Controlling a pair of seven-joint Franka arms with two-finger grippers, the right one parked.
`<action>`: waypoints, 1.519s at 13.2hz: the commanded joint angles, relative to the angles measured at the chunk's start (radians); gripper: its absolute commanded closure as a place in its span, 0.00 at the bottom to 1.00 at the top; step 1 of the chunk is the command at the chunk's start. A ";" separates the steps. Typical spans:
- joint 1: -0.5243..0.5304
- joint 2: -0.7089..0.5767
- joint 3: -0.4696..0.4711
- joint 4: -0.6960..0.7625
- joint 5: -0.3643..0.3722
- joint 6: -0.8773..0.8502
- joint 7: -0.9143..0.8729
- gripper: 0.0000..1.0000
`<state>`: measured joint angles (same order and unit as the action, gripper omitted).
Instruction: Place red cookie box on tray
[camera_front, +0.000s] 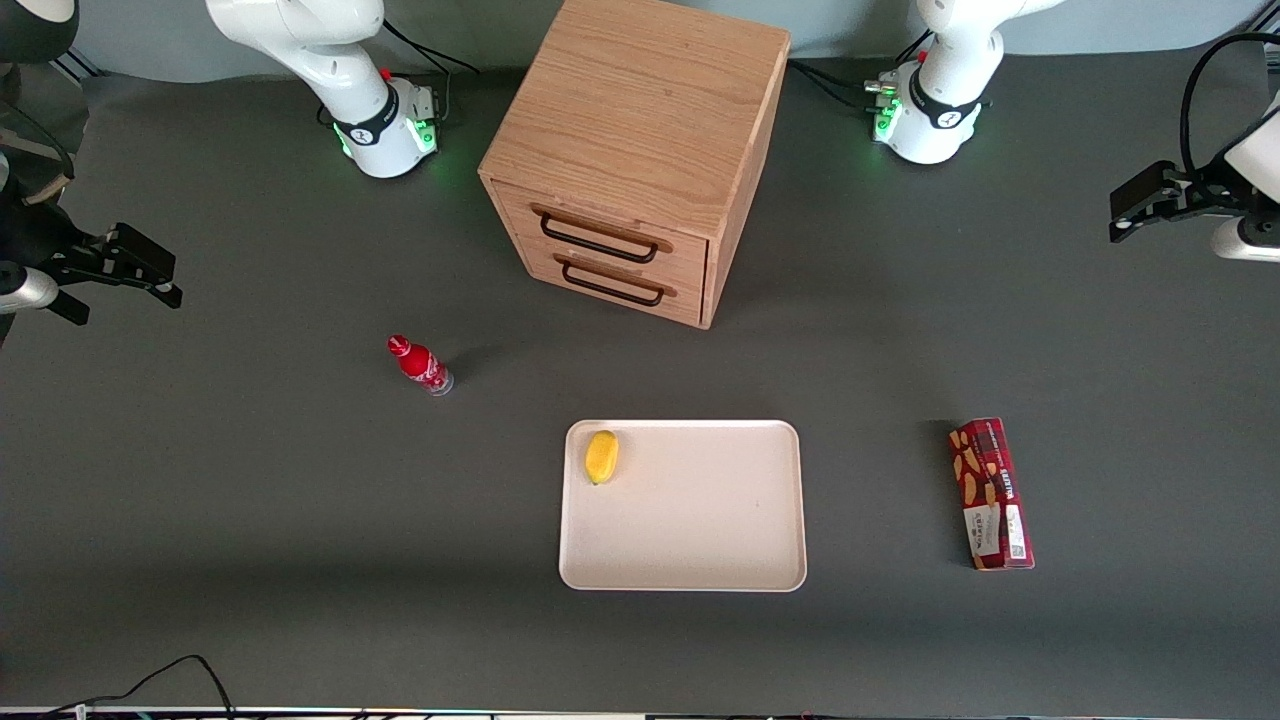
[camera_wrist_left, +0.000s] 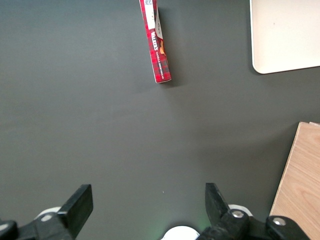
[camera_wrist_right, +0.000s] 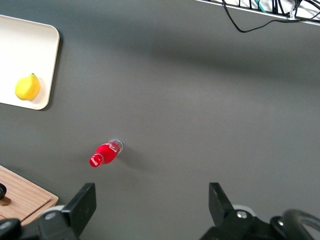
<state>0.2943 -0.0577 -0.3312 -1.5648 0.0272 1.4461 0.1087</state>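
Front view first: my gripper (camera_front: 1125, 218) hangs high near my arm's end of the table, fingers spread wide, nothing in them. Red cookie box (camera_front: 991, 494) lies flat on the table, beside the tray (camera_front: 683, 545) but well apart from it. Tray carries a lemon (camera_front: 601, 456) in one corner. Risk now: that carton is slim, and if I come down off-centre or across its length, it may skid or twist, though its height is hard to judge from here.

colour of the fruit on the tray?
Yellow: the fruit lies in a corner of the tray, clearest in the front view. End effector idle, open.
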 joint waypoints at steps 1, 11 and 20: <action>0.014 -0.024 0.001 -0.027 -0.013 0.016 0.075 0.00; -0.035 0.217 0.052 0.045 -0.044 0.195 -0.006 0.00; -0.079 0.613 0.054 0.046 0.152 0.719 -0.197 0.00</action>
<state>0.2301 0.4852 -0.2819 -1.5581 0.1265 2.1082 -0.0265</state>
